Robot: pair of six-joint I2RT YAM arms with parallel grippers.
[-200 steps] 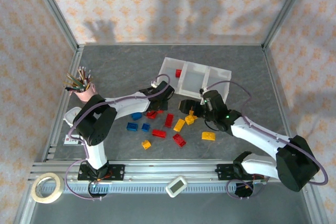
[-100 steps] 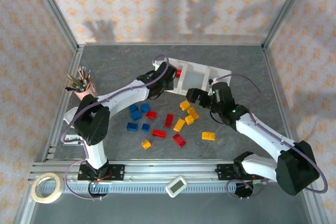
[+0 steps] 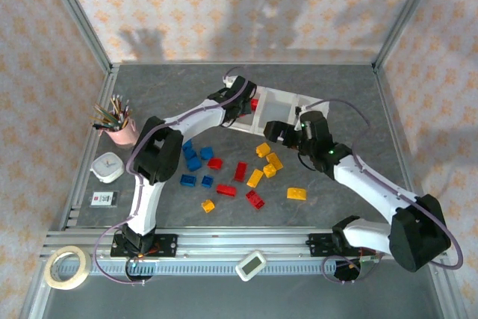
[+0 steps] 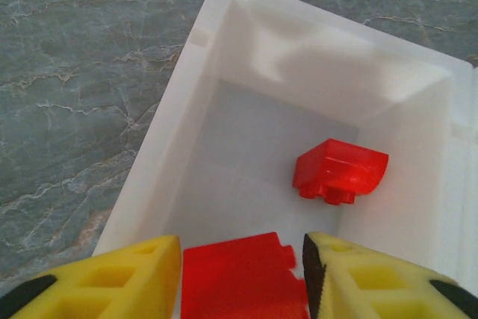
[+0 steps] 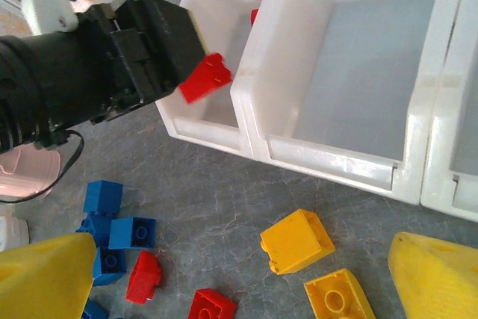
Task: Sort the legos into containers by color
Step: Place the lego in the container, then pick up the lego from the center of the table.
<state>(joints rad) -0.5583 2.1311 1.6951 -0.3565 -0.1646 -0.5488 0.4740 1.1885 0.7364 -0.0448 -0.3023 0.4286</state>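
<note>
The left gripper (image 3: pixel 244 107) hangs over the leftmost compartment of the white plastic three-compartment tray (image 4: pixel 157 151), with a small red plastic lego brick (image 4: pixel 240 278) between its yellow fingers; whether they clamp it I cannot tell. Another red brick (image 4: pixel 340 171) lies inside that compartment. The right gripper (image 3: pixel 275 132), jaws wide apart, hovers over loose yellow bricks (image 5: pixel 297 240) on the grey marbled tabletop (image 3: pixel 164 87) beside the tray

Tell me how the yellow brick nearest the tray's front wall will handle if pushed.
The yellow brick looks like hard moulded plastic, so it is probably stiff. Its boxy shape should slide or tumble, not roll, on the smooth table. Its glossy faces may slip when pinched.
</note>
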